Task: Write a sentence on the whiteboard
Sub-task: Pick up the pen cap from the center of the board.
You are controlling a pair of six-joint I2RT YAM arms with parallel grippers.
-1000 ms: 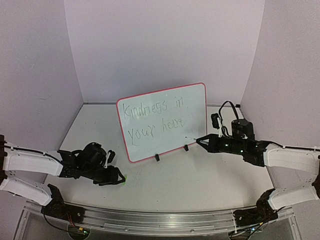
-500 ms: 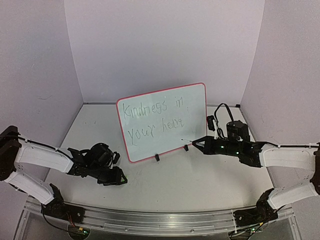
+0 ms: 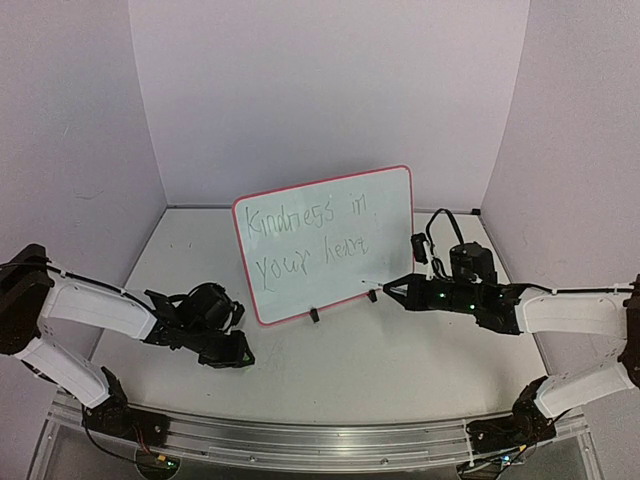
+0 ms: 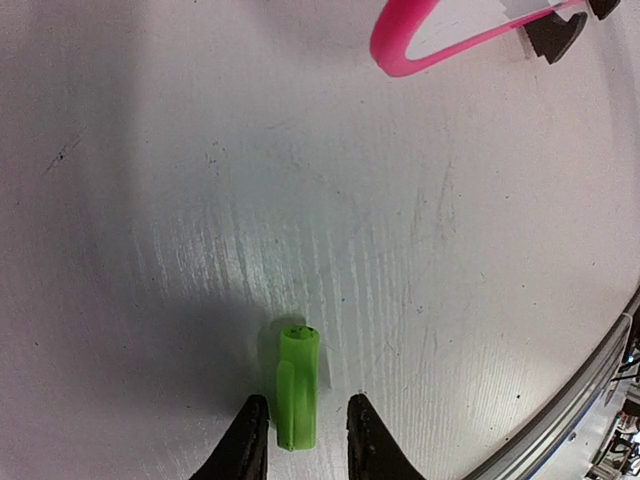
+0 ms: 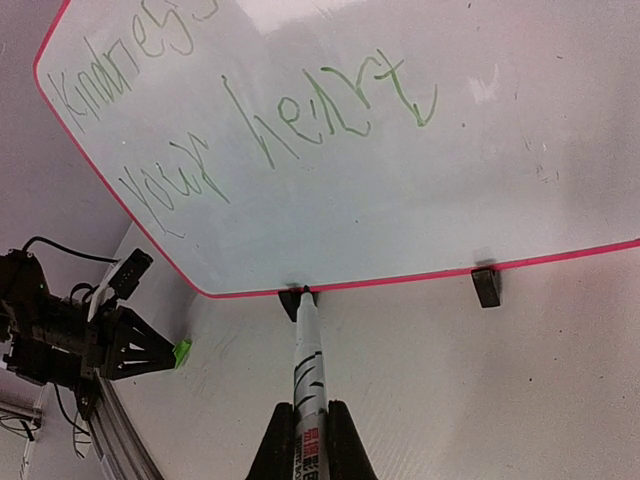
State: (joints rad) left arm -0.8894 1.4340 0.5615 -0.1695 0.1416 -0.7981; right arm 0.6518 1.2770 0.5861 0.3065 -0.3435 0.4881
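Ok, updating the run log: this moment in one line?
board: upright, sentence written | right gripper: shut on marker, tip by clip | left gripper: open, astride cap on table

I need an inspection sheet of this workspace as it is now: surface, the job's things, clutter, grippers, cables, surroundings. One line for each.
Surface: white table, scuffed, faint dark marks.
Job's things: whiteboard upright on its stand; sentence in green, two lines.
Clutter: nothing seen.
Grippers: left gripper open, jaws either side of a green cap lying on the table; right gripper shut on a marker, tip near the board's lower rim.
Cables: black cable loops above the right wrist.
Surroundings: plain pale walls; metal rail at the near edge.
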